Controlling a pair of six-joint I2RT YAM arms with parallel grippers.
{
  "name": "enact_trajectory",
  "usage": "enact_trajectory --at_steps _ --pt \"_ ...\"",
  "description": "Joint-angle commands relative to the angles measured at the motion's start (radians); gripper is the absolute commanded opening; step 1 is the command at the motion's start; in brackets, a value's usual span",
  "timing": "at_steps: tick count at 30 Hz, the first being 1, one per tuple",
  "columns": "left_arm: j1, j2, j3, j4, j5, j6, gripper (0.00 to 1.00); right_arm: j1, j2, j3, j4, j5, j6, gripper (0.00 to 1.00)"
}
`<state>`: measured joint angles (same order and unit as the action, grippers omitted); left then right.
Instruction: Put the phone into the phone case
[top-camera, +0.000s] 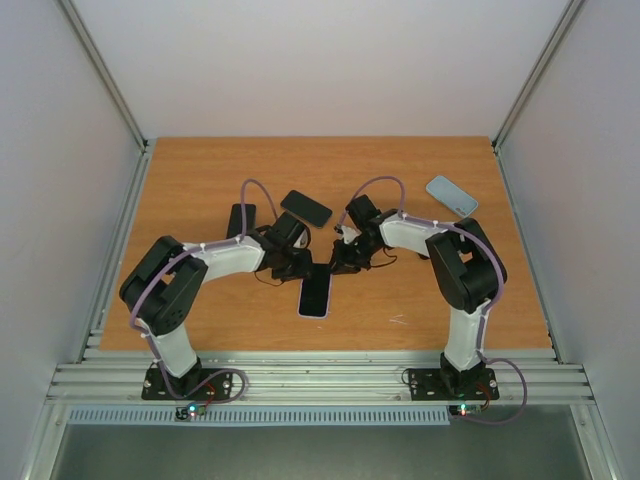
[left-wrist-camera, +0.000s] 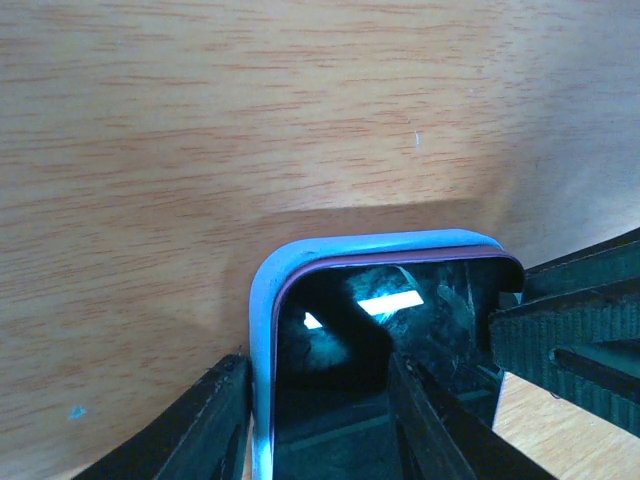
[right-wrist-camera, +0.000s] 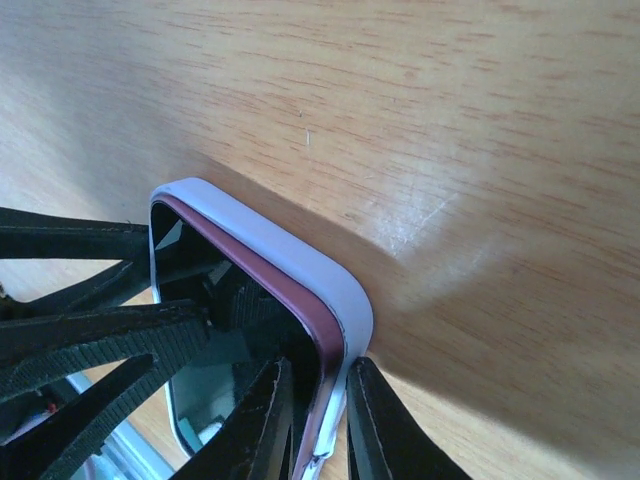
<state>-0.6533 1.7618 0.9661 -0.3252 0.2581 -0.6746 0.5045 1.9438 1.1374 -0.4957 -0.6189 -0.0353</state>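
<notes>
Phone (top-camera: 314, 294) lies screen-up mid-counter (top-camera: 200, 180), sitting in the light-blue phone case (right-wrist-camera: 290, 245), with its maroon edge proud at the far end. Right pincer (right-wrist-camera: 320, 430) is clamped across case wall and phone edge, probably to seat the rim. Left pincer (left-wrist-camera: 310, 400) is apart, astride the opposite edge, apparently steadying.

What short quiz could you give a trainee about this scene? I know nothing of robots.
1. Choose one: the case around the phone, where the left gripper and the right gripper meet, is A black, B light blue, C red.
2. True or false: a second light blue case lies towards the far right of the table.
3. Fill in: the phone between the grippers lies with its screen facing ____.
Key: 1 B; 2 true; 3 up.
</notes>
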Motion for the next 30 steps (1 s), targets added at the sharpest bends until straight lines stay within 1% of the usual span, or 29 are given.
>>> enact_trajectory --at_steps 1,4,13,16,18,21,24,27,30 --pt "-0.024 0.050 -0.004 -0.049 -0.054 0.008 0.40 0.066 0.159 -0.012 -0.056 0.356 -0.015 0.15" --pt "-0.030 0.047 -0.007 -0.056 -0.070 0.007 0.41 0.083 0.190 0.018 -0.108 0.437 -0.015 0.15" --pt "-0.045 0.041 -0.019 -0.073 -0.112 0.004 0.46 0.135 0.246 0.067 -0.192 0.586 -0.008 0.15" --pt "-0.048 0.038 -0.027 -0.075 -0.123 0.002 0.46 0.146 0.227 0.059 -0.168 0.556 -0.009 0.14" --pt "-0.049 0.038 -0.028 -0.088 -0.146 0.002 0.44 0.148 0.198 0.048 -0.146 0.528 -0.008 0.15" --pt "-0.049 0.041 -0.030 -0.108 -0.186 0.004 0.41 0.155 0.116 0.005 -0.093 0.492 -0.007 0.15" --pt "-0.053 0.053 -0.024 -0.134 -0.229 0.004 0.40 0.157 0.030 -0.024 -0.055 0.441 -0.005 0.16" --pt "-0.065 0.080 -0.006 -0.173 -0.273 0.010 0.40 0.158 -0.039 -0.057 -0.011 0.394 0.008 0.18" --pt "-0.065 0.118 0.003 -0.189 -0.301 0.012 0.38 0.158 -0.112 -0.099 0.042 0.353 0.022 0.22"
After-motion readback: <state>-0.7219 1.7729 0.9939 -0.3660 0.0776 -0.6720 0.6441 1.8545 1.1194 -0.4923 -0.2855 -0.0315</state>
